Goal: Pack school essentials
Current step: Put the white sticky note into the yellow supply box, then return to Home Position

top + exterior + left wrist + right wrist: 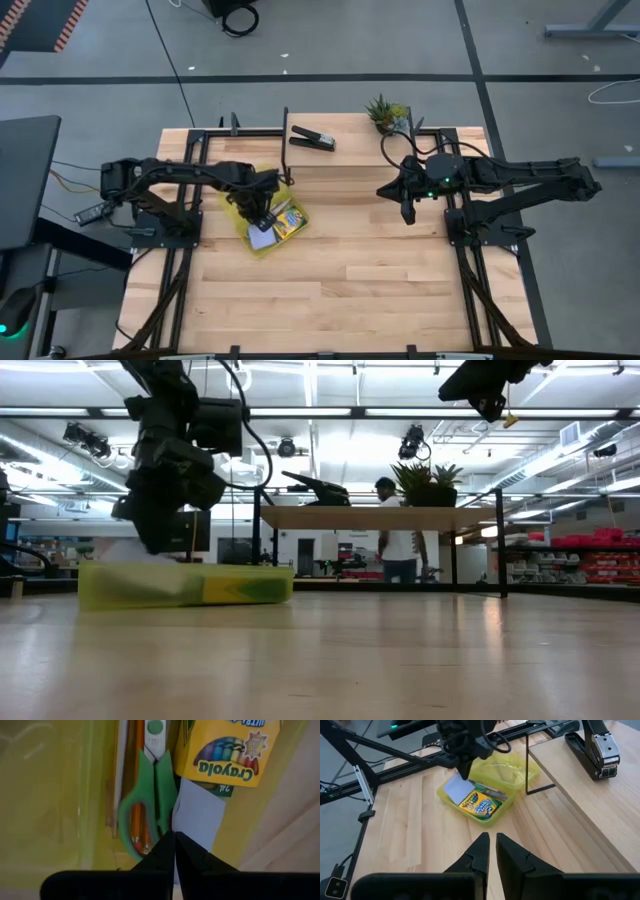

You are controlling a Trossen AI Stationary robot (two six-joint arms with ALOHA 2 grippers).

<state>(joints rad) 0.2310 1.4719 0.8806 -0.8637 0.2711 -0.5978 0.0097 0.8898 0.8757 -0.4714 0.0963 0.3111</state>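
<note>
Packing nearly done: left gripper (262,215), fingers together, is in the pouch (238,204) over the notepad (200,815); next lift clear; right gripper (408,215), fingers together, waits at 3 o'clock.

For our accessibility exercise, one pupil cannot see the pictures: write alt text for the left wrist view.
Looking down past the left gripper, its fingers closed together, into a yellow-green tray. Inside lie green-handled scissors over orange pencils, a pale blue notepad, and a yellow Crayola crayon box partly overlapping the notepad.

Crayon box (227,747), green-handled scissors (147,795), orange pencils (136,822), pale blue notepad (200,812), side by side in yellow pouch (237,205)
</note>
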